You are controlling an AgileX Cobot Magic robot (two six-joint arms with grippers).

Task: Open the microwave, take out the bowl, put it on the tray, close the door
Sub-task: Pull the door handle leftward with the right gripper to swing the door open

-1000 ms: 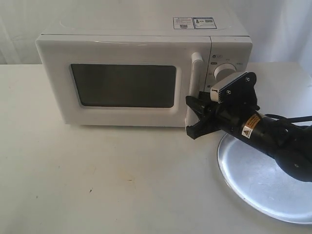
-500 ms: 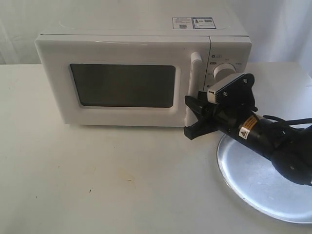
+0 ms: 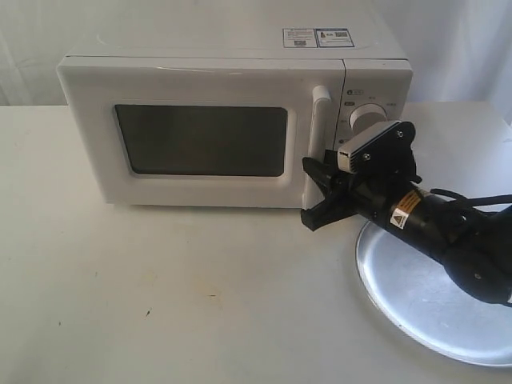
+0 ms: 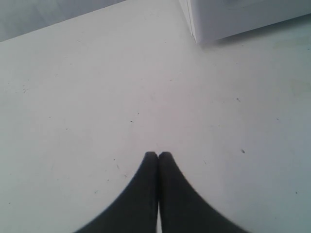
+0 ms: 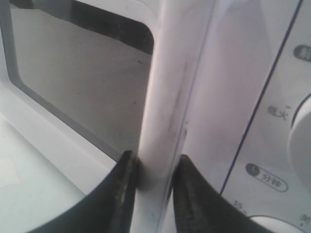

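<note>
The white microwave (image 3: 208, 72) stands at the back of the table with its door (image 3: 88, 136) closed. My right gripper (image 3: 314, 192) reaches in from the right to the lower part of the vertical bar handle (image 3: 322, 120). In the right wrist view the handle (image 5: 163, 97) runs between the two black fingers, and the right gripper (image 5: 154, 162) is shut on it, pressing both sides. The silver tray (image 3: 432, 296) lies at the front right under that arm. The bowl is hidden. My left gripper (image 4: 158, 154) is shut and holds nothing, hovering over bare table.
A corner of the microwave (image 4: 233, 14) shows beyond the left gripper. The round dial (image 3: 366, 118) sits just behind the right wrist camera. White cloth hangs behind the table.
The right gripper has edged slightly left and in toward the handle. The door has not moved.
</note>
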